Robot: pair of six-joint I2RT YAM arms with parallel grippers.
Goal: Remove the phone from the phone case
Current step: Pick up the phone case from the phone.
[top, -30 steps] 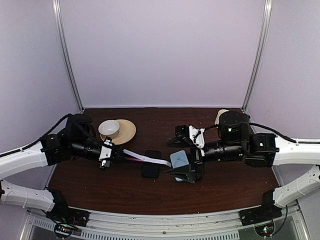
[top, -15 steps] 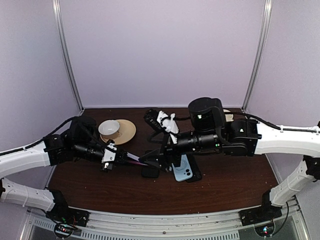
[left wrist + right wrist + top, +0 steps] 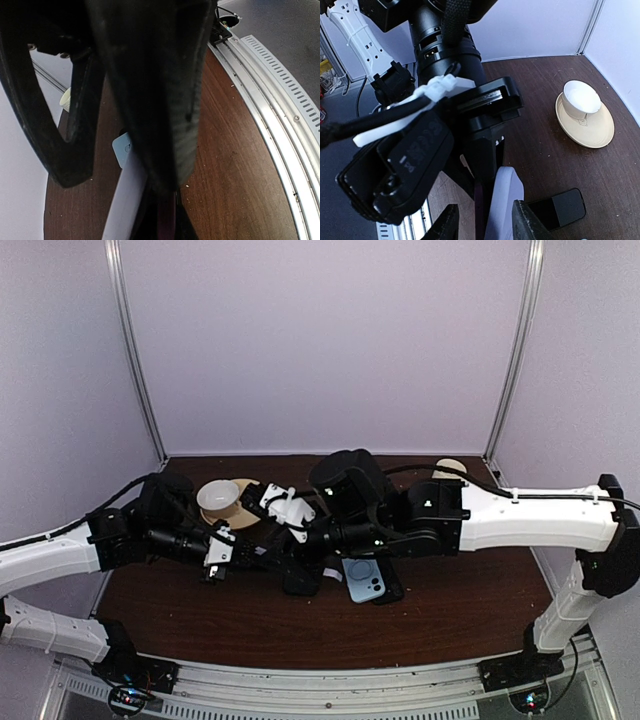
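Observation:
My left gripper (image 3: 243, 552) is shut on one end of a thin lilac-white slab (image 3: 506, 200) with a dark purple edge. This slab is the phone and its case, and I cannot tell which layer is which. It is held edge-up well above the table and points right. My right gripper (image 3: 487, 222) has its fingers on either side of the slab's free end. The jaws are narrow but apart, with a gap on the left side. In the top view the right gripper (image 3: 288, 546) sits close against the left one. The slab (image 3: 125, 200) runs along the left wrist view.
A light-blue phone-shaped piece (image 3: 364, 579) with camera holes lies flat on a black item right of centre. A black flat rectangle (image 3: 300, 582) lies under the grippers. A white cup on a tan saucer (image 3: 252, 502) stands at back left. A cream cup (image 3: 447, 468) is at back right.
The right arm swung left from the light-blue piece, which stays on the table, to the slab in the left gripper. Its jaws narrowed around the slab's free end. The left arm barely moved.

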